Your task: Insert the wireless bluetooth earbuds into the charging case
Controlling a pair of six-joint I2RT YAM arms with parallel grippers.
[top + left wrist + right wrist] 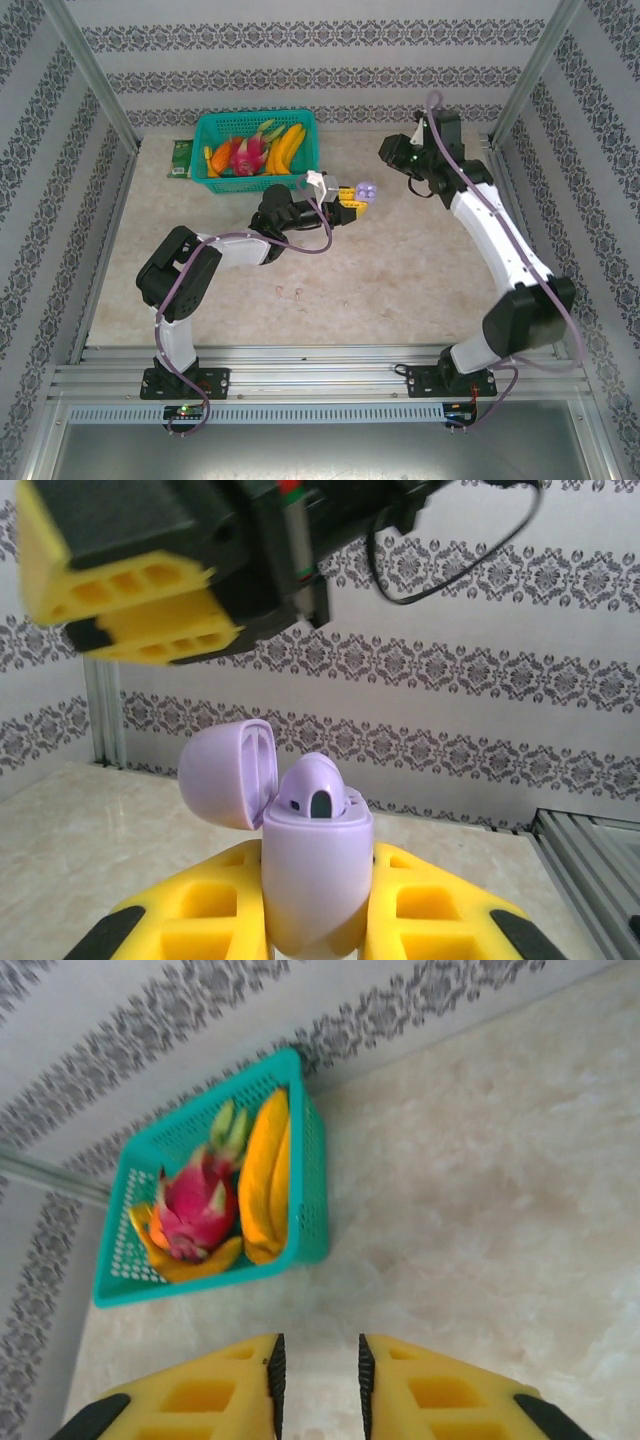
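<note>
Now the open lilac plastic case (316, 870) is pinched by the left gripper (318, 928); the barely-parted, empty right gripper (318, 1378) is closing.

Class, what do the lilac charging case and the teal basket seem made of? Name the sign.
Charging case: probably moulded plastic, satin; soft even sheen, rounded shell. Basket: likely rigid plastic, slightly glossy; uniform colour, regular moulded holes.

My left fingers (430, 905), matt yellow plastic, flank the charging case (318, 880), smooth glossy lilac plastic; the basket (310, 1160) is perforated teal plastic, the table (480, 1180) polished, stone-like.
</note>
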